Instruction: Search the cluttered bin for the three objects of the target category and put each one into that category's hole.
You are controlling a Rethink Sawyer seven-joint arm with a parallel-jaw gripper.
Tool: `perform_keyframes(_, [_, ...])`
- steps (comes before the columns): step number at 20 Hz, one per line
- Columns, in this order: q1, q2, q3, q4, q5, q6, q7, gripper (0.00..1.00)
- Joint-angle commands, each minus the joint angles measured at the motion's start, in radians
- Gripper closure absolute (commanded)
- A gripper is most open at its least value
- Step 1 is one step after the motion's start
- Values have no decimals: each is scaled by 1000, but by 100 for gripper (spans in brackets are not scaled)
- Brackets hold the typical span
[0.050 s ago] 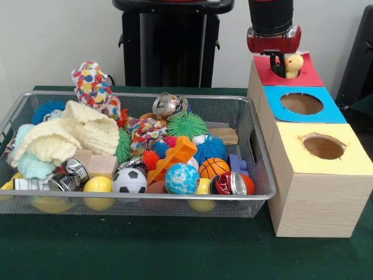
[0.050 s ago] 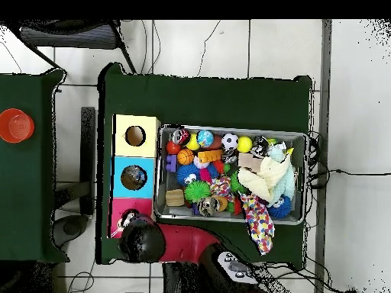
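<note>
The gripper [image 1: 284,65] hangs directly over the red-topped box [image 1: 304,77], the farthest of 3 wooden boxes standing beside the wire bin [image 1: 256,153]. Beside its dark fingers sits a small yellow duck toy [image 1: 293,64], on the side toward the right of the front view. The fingers are closed; the toy appears to be resting rather than held.

The relation that matters: the duck sits right at the mouth of the red box's hole, seemingly partly inside it, with the gripper straight overhead. From the front the hole itself is hidden behind the toy and fingers, so exact centering cannot be confirmed. In the overhead view the arm's wrist [image 2: 142,238] covers the red box [image 2: 122,210], which agrees with this.

The blue box [image 1: 301,104] and yellow box [image 1: 322,146] show open, unoccupied holes. My judgement is that the duck is already released: pushing with the closed fingers should make it fall in.
</note>
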Motion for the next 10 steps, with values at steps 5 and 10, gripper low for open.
perform_keyframes(5, [-87, -149, 55, -26, 92, 188, 138, 100])
perform_keyframes(10, [-118, -201, 108, 22, 101, 111, 156, 100])
